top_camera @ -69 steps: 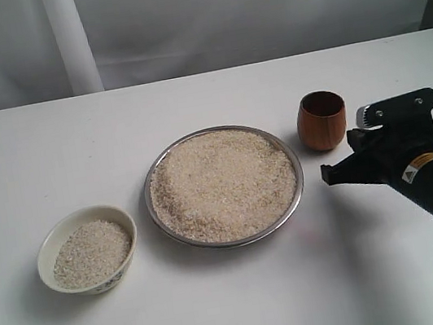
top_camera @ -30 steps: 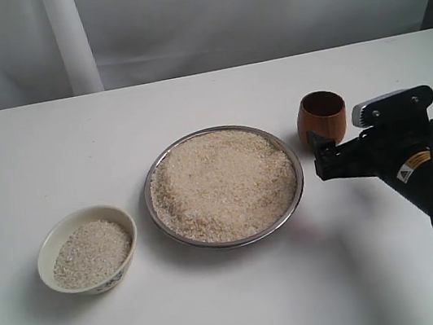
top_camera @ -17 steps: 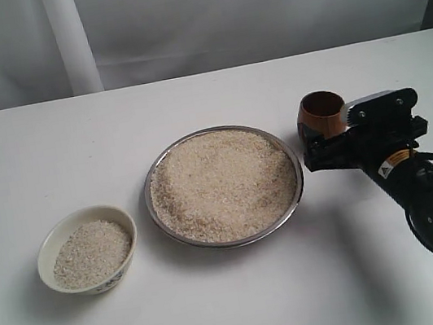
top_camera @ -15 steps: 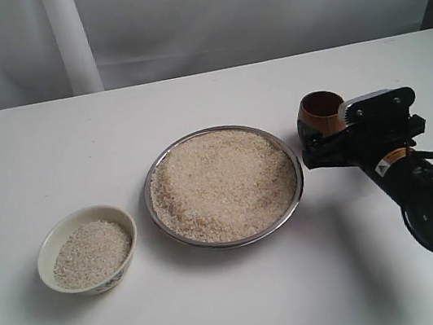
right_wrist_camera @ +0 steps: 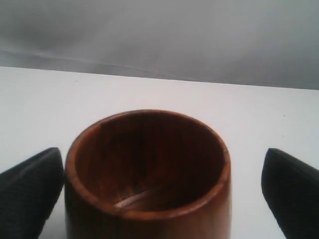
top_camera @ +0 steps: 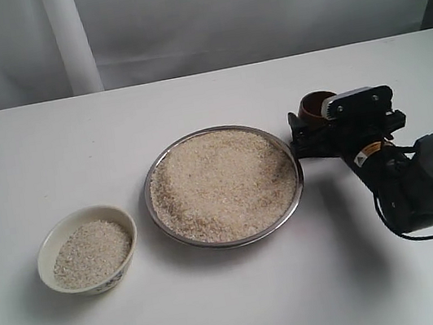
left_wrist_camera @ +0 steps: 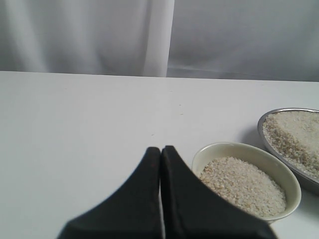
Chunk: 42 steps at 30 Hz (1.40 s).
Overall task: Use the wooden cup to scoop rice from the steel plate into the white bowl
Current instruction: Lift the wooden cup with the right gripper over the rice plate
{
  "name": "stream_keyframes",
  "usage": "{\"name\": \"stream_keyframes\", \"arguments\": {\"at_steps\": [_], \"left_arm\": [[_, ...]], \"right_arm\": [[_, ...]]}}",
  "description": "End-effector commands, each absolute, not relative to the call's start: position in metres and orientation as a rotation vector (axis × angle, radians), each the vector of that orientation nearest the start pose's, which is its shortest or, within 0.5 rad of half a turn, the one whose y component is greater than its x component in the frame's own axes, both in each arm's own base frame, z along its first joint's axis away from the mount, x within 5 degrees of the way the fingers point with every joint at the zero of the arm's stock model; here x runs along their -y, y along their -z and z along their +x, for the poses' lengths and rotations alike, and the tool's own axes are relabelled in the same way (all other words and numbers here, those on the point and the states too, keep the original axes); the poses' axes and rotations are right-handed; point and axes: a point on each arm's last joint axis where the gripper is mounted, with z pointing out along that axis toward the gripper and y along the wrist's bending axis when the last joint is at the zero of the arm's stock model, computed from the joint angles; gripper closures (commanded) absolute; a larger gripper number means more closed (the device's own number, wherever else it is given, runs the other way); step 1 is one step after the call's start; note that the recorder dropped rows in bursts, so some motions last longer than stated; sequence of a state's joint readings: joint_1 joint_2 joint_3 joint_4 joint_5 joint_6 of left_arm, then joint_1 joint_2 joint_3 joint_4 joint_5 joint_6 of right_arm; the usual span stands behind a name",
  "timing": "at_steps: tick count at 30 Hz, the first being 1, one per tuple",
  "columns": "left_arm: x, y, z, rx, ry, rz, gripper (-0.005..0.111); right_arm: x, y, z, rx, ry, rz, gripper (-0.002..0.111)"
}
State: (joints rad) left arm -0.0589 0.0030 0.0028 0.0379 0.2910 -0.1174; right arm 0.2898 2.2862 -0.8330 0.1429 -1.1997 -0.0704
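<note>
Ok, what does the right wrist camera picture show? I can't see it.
An empty wooden cup stands upright on a white table, filling the middle. The open right gripper has one black finger on each side of it, not yet squeezing.

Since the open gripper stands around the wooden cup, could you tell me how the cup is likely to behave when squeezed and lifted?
The wooden cup looks rigid, so it should keep its shape under a squeeze. Its rounded, glossy side might slip in the right gripper. It looks empty and small, so probably light and easy to nudge.
</note>
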Motion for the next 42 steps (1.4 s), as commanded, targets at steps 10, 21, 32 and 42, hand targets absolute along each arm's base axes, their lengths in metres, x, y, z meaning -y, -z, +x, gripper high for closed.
{"name": "stream_keyframes", "arguments": {"at_steps": [10, 21, 32, 42], "left_arm": [[0.003, -0.187, 0.055, -1.770, 0.104, -0.032, 0.107], [0.003, -0.187, 0.055, -1.770, 0.102, -0.030, 0.107], [0.003, -0.187, 0.055, -1.770, 0.103, -0.032, 0.107], [0.003, -0.187, 0.055, -1.770, 0.102, -0.030, 0.107]], "right_arm": [[-0.099, -0.033, 0.383, -1.728, -0.056, -0.143, 0.009], [-0.099, -0.033, 0.386, -1.718, -0.057, -0.141, 0.020], [-0.099, -0.032, 0.383, -1.721, -0.004, -0.203, 0.096], [-0.105, -0.159, 0.354, -1.825, 0.048, -0.568, 0.108]]}}
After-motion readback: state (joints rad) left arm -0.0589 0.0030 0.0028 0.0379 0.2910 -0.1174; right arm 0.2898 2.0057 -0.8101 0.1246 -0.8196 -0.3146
